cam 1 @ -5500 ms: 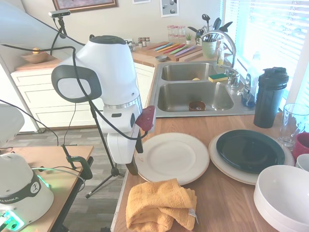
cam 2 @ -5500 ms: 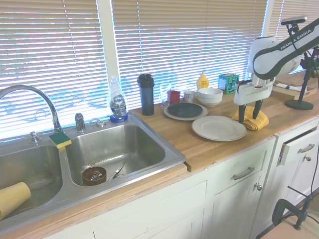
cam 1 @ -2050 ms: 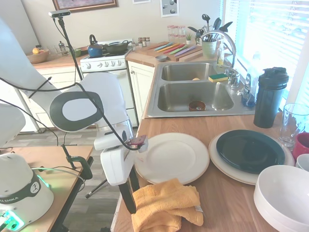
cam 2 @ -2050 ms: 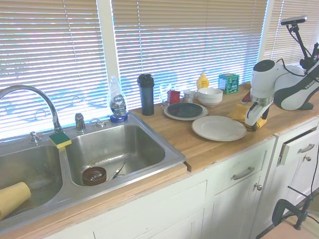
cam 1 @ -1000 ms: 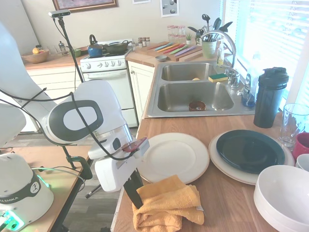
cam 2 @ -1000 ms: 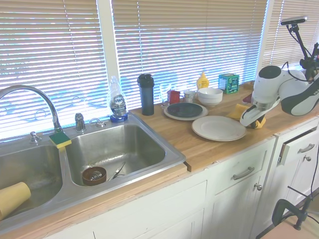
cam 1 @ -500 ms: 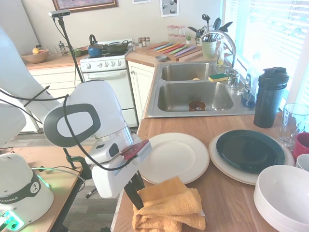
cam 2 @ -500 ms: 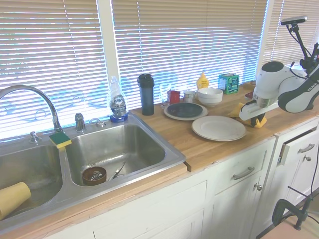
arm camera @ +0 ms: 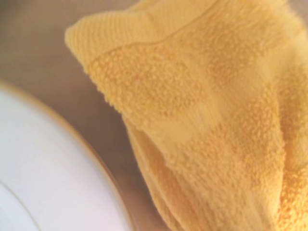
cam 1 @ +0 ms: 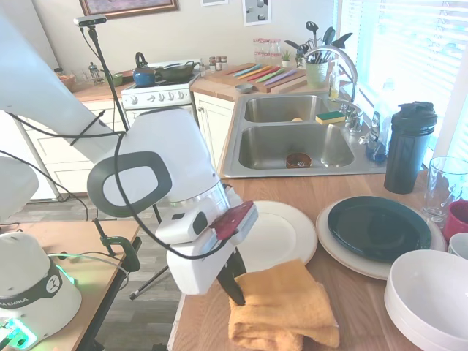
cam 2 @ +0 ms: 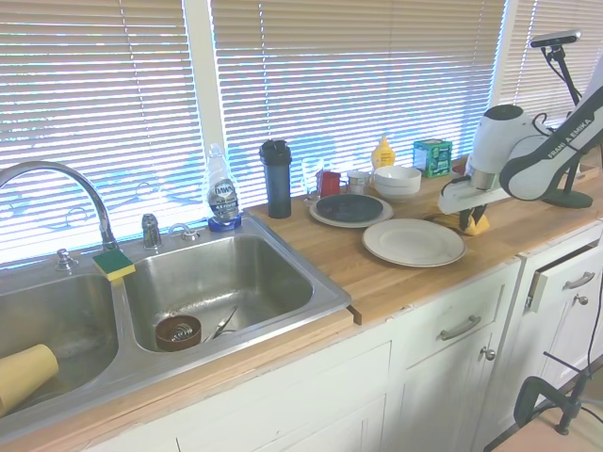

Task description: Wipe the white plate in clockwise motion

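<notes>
The white plate (cam 1: 281,232) lies bare on the wooden counter (cam 1: 351,289), between the sink (cam 1: 296,145) and the yellow towel (cam 1: 285,306), and beside the cream plate that carries a dark green plate (cam 1: 378,228). I judge I am in the step of taking the towel, and no wiping has begun. My gripper (cam 1: 234,284) is at the towel's near corner; its dark fingers seem closed on the cloth, lifting that edge a little. In the wrist view the towel (arm camera: 207,120) is just beside the plate rim (arm camera: 53,173), not on it. Next I must carry the cloth onto the plate, press it flat and then circle clockwise.
</notes>
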Robot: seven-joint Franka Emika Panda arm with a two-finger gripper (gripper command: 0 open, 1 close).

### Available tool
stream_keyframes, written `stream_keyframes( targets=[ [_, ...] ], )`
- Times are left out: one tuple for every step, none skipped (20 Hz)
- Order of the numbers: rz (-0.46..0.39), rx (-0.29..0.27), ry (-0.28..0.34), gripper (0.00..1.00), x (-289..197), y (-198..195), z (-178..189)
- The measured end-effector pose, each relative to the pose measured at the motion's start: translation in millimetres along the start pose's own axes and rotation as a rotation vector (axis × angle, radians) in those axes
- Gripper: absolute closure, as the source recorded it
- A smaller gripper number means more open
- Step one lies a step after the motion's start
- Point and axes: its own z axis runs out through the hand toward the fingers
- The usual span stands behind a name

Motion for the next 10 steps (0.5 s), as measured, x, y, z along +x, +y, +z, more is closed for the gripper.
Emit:
stream_keyframes(
  targets=[
    [0.006,0.007,0.001,1.0,4.1,-6.0,-4.6],
    [0.012,0.015,0.003,1.0,8.5,-11.8,-9.4],
    [0.018,0.022,0.007,1.0,13.0,-17.7,-14.6],
    [0.022,0.03,0.009,1.0,16.3,-24.0,-19.9],
    [0.021,0.037,0.009,1.0,18.1,-30.0,-25.3],
    [0.019,0.049,0.009,1.0,18.4,-37.7,-32.1],
    [0.015,0.058,0.008,1.0,17.0,-45.5,-38.6],
    [0.009,0.068,0.008,1.0,14.2,-54.0,-45.5],
    [0.004,0.078,0.008,1.0,11.4,-61.8,-52.0],
    [0.002,0.087,0.005,1.0,8.0,-69.2,-58.1]
  ],
)
